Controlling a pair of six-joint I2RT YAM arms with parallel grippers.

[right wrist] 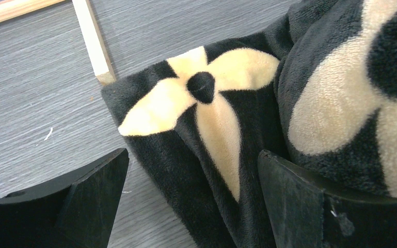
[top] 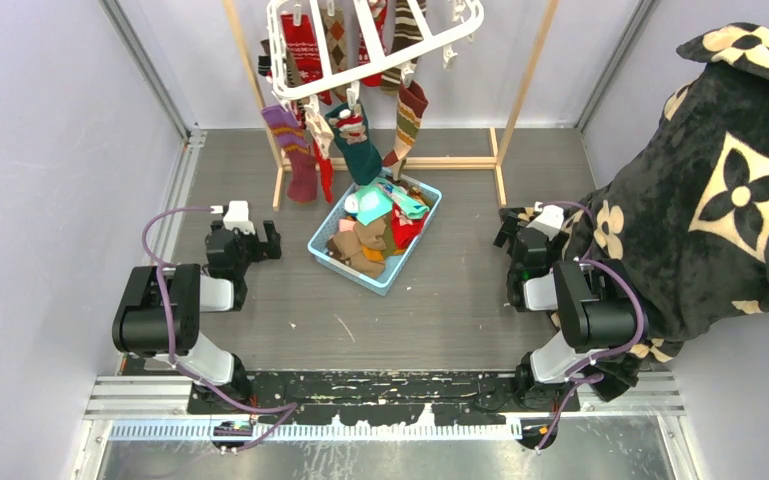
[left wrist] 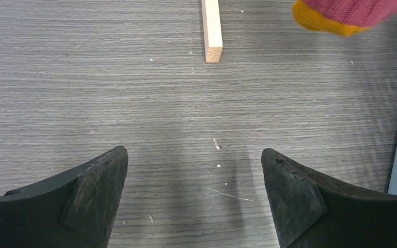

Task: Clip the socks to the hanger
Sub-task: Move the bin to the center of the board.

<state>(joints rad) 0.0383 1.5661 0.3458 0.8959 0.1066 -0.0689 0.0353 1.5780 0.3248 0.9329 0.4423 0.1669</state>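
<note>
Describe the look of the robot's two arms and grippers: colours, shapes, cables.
The left arm and right arm are black with pale grey link sections. Each has a white block near the wrist and a looping purple cable. The fingers are matte black, scuffed wedges.

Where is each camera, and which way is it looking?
Top: high behind the arms, looking down at the table, hanger and basket; the left arm and right arm show.
Left wrist: on the left arm, looking down at the table and a frame foot; its open left gripper shows.
Right wrist: on the right arm, facing the blanket; its open right gripper shows.
Shared: top and right wrist both see the blanket.
</note>
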